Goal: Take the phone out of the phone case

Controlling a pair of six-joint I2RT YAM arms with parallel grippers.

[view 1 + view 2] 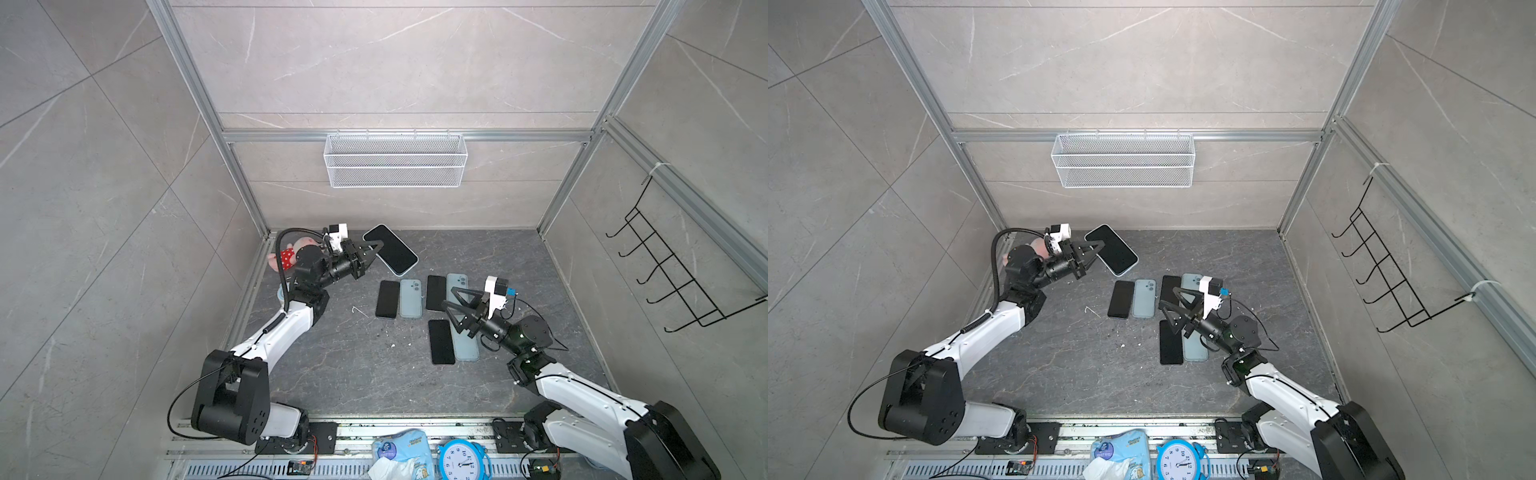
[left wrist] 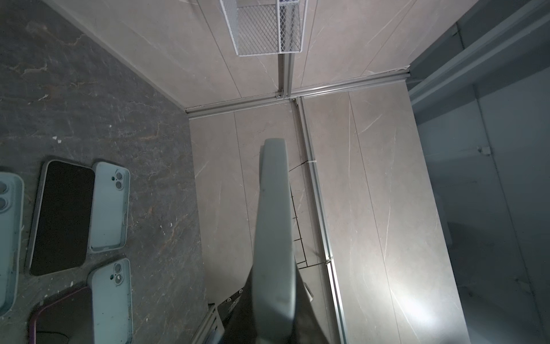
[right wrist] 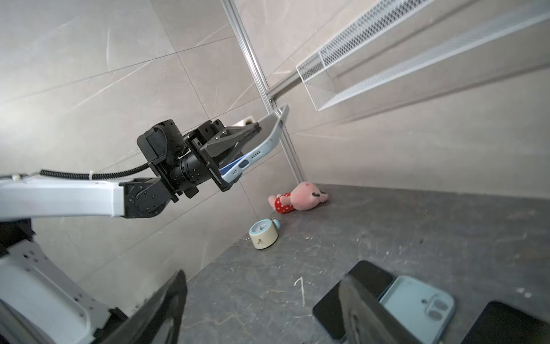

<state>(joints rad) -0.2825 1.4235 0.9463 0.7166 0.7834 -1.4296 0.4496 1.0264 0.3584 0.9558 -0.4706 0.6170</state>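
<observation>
My left gripper [image 1: 375,248] pinches the cased phone [image 1: 395,251] at its edge, the phone jutting toward three o'clock. My right gripper [image 1: 449,296] hangs spread, empty, well apart at five o'clock.

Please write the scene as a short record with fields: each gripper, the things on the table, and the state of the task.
left gripper: shut on cased phone, held in the air
right gripper: open, empty, above the table
bare phones: three, lying screen up
empty cases: three, one beside each bare phone
task state: held phone not yet out of its case
</observation>
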